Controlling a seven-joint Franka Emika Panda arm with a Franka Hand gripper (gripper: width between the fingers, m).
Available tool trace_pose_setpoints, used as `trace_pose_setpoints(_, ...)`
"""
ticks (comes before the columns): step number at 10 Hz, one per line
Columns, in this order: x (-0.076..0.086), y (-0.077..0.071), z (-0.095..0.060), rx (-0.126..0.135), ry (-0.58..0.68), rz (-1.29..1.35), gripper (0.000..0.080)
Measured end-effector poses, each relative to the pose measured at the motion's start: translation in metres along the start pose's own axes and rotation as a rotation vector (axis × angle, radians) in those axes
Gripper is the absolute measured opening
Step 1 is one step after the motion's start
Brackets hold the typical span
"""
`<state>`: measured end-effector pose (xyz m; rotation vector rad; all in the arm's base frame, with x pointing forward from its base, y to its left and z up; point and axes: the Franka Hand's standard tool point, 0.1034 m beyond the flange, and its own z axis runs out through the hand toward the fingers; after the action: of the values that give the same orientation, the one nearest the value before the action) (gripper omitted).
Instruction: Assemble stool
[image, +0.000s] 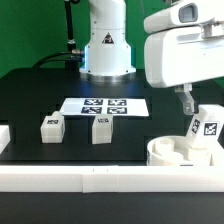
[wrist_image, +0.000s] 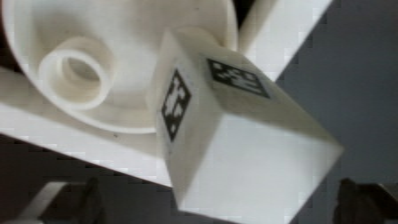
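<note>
The fingers (image: 186, 100) hang released and spread wide above the seat (image: 172, 152), at 4 o'clock on the bench (image: 30, 100). One leg (image: 204, 127) leans tilted at the seat's 2 o'clock edge. It looks set in its socket, standing at a slant by itself.

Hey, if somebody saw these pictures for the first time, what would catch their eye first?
The tagged leg fills the wrist view. It sits tilted at the round seat on the exterior view's right, with the open hand just above it. Two more legs lie apart on the dark table, near the marker board.
</note>
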<state>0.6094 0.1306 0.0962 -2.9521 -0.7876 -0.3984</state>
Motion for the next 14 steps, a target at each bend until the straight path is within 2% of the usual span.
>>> trace_pose_setpoints(3,0.003,-0.015,0.003,-0.022,-0.025,-0.311,0.0649)
trace_pose_setpoints(5,0.008,-0.017,0.001,-0.027,-0.045,-0.505,0.0649)
trace_pose_setpoints(8,0.0,0.001,0.005,-0.032,-0.072,-0.797,0.0649)
trace_pose_setpoints(11,-0.011,0.01,0.011,-0.041,-0.102,-1.079,0.0649)
trace_pose_setpoints(12,-0.011,0.009,0.011,-0.04,-0.103,-1.072,0.0649)
trace_pose_setpoints(13,-0.01,0.008,0.012,-0.04,-0.102,-1.058,0.0607)
trace_pose_setpoints(14,-0.01,0.006,0.013,-0.039,-0.102,-1.051,0.0469)
